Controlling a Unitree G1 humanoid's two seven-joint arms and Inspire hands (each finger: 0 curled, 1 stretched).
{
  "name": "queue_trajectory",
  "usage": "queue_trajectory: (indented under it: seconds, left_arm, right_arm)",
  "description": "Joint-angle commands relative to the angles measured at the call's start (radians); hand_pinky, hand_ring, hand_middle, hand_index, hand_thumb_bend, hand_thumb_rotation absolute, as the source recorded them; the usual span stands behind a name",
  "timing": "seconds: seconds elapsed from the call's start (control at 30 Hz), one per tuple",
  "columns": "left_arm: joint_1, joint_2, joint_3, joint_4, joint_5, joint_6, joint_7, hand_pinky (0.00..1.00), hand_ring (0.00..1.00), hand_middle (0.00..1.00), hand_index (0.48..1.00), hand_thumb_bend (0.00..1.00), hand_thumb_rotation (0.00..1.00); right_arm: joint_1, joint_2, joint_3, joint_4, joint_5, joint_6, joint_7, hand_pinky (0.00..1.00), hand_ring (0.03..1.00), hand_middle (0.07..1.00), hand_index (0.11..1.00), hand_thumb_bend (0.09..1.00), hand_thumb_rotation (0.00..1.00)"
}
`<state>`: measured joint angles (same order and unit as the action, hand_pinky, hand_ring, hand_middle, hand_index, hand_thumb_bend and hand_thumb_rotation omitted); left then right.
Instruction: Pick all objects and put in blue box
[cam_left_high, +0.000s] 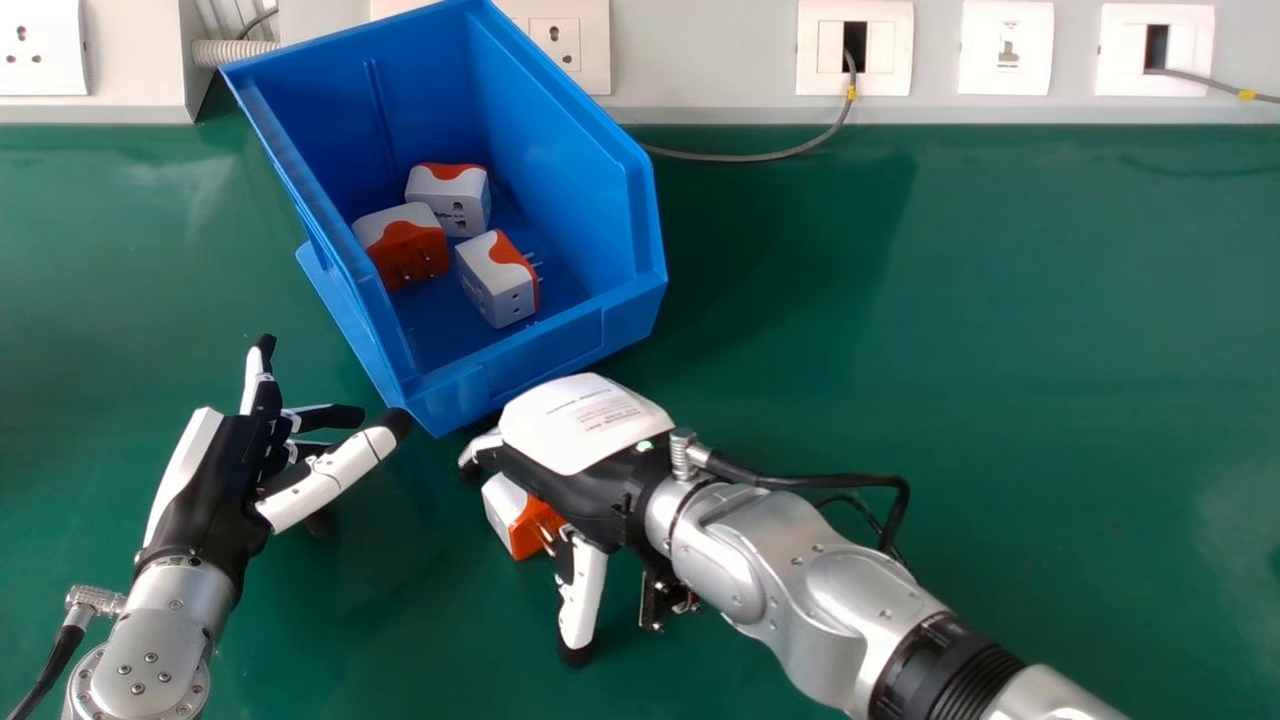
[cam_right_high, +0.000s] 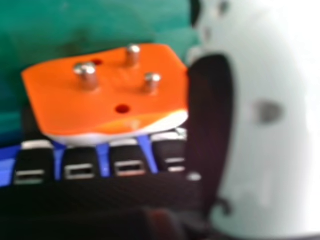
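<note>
Right hand (cam_left_high: 570, 450), thumb and fingers apart, hung around a white adapter (cam_left_high: 505, 510) with an orange, three-pinned face, nearside of the blue box (cam_left_high: 560, 350); three similar adapters (cam_left_high: 495, 280) lay inside. Left hand (cam_left_high: 215, 480), fingers extended, was nearside-left.

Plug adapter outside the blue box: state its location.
Left of centre in the head view, the plug adapter is partly beneath the right hand, nearer the robot than the blue box.

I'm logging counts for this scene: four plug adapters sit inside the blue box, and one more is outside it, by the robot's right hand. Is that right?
Not four: the head view shows three plug adapters inside the blue box. One more adapter is outside it, by the right hand.
</note>
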<state>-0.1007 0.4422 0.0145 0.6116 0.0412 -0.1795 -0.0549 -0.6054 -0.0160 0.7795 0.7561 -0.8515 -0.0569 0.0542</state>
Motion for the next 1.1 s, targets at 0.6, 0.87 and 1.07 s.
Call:
queue_trajectory:
  seconds: [0.6, 0.87, 1.07]
  left_arm:
    - [0.055, -0.05, -0.058, 0.049, 0.031, 0.073, -0.068, 0.57, 0.66, 0.77, 0.836, 0.76, 0.53]
    - [0.056, -0.049, -0.058, 0.05, 0.033, 0.068, -0.067, 0.57, 0.66, 0.77, 0.835, 0.76, 0.54]
    - [0.055, -0.049, -0.056, 0.052, 0.032, 0.067, -0.067, 0.57, 0.66, 0.77, 0.835, 0.77, 0.54]
  right_arm:
    - [0.031, -0.007, 0.011, 0.056, 0.019, -0.044, -0.027, 0.34, 0.431, 0.475, 0.538, 0.538, 0.0]
    - [0.039, -0.018, 0.002, 0.015, 0.028, -0.055, -0.023, 0.27, 0.379, 0.447, 0.532, 0.529, 0.0]
    - [0.053, -0.033, -0.021, -0.058, 0.041, -0.055, -0.01, 0.25, 0.36, 0.446, 0.527, 0.528, 0.0]
